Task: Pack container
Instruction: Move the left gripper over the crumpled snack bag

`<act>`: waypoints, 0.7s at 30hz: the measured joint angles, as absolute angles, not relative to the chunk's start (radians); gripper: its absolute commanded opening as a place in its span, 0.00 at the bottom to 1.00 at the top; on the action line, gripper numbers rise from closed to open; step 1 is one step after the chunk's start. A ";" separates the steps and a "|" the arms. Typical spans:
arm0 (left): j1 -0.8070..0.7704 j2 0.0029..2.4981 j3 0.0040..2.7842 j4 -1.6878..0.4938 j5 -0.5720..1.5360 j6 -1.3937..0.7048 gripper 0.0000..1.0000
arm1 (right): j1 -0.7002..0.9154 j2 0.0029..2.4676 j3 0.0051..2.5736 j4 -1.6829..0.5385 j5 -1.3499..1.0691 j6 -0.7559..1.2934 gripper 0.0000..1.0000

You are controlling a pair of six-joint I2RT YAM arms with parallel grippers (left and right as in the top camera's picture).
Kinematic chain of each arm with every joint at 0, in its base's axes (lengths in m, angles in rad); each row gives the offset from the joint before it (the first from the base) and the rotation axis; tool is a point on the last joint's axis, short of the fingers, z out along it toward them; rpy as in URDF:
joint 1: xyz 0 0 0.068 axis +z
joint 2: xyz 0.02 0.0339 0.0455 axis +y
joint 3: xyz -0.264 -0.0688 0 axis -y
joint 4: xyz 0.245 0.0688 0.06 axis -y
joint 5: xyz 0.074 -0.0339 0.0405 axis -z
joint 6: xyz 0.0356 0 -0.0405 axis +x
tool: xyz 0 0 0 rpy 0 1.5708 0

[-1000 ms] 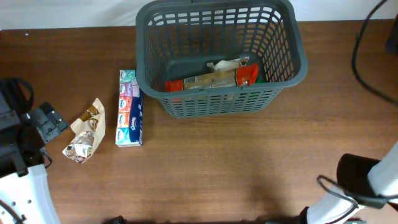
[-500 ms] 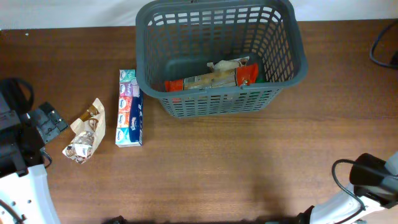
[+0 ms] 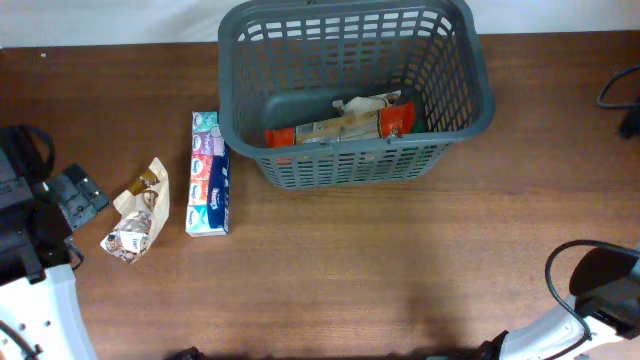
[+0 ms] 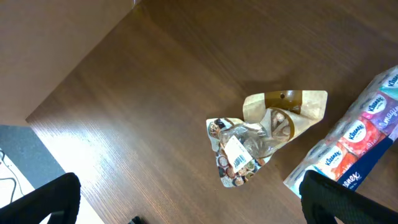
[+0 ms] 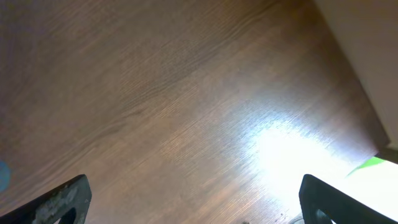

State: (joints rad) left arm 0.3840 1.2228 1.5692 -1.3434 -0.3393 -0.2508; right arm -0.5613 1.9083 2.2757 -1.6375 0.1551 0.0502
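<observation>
Only overhead shows the container (image 3: 482, 82); wrist views show left pincer (image 4: 193, 202) and right pincer (image 5: 202, 202) spread wide.

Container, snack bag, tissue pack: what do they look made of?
Container: moulded plastic, matte dark grey, judging by the slotted lattice walls and thick rim. Snack bag: thin crumpled film, partly clear and glossy. The tan part may be paper. Tissue pack: probably soft printed plastic wrap with a slight sheen.
</observation>
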 measured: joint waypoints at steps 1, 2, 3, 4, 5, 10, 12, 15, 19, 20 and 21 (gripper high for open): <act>0.384 1.223 1.569 -1.342 -0.335 -0.251 0.99 | -0.561 1.908 2.271 -1.638 0.151 0.051 0.99; 0.384 1.223 1.569 -1.335 -0.321 -0.251 0.99 | -0.561 1.908 2.267 -1.637 0.147 0.051 0.99; 0.384 1.223 1.569 -1.333 -0.308 -0.251 0.99 | -0.561 1.908 2.267 -1.637 0.147 0.051 0.99; 0.384 1.223 1.569 -1.332 -0.290 -0.251 0.99 | -0.561 1.908 2.267 -1.637 0.145 0.051 0.98; 0.384 1.223 1.569 -1.331 -0.265 -0.251 0.99 | -0.561 1.908 2.267 -1.637 0.143 0.052 0.99; 0.384 1.223 1.569 -1.348 -0.122 -0.251 0.99 | -0.561 1.908 2.267 -1.637 0.139 0.052 0.99; 0.384 1.223 1.569 -1.351 -0.075 -0.250 0.99 | -0.561 1.908 2.266 -1.637 0.139 0.053 0.99; 0.384 1.223 1.569 -1.351 -0.035 -0.249 0.99 | -0.561 1.908 2.266 -1.637 0.139 0.052 0.99; 0.384 1.223 1.569 -1.353 -0.010 -0.247 0.99 | -0.561 1.908 2.266 -1.637 0.139 0.052 0.99; 0.384 1.223 1.569 -1.359 -0.004 -0.247 0.99 | -0.561 1.908 2.266 -1.637 0.139 0.052 0.99; 0.384 1.223 1.569 -1.369 0.007 -0.246 0.99 | -0.561 1.908 2.266 -1.637 0.139 0.052 0.99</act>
State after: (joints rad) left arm 0.3840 1.2228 1.5692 -1.3693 0.0067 -0.2462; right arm -0.5613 1.9083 2.2662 -1.6375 0.1390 0.0525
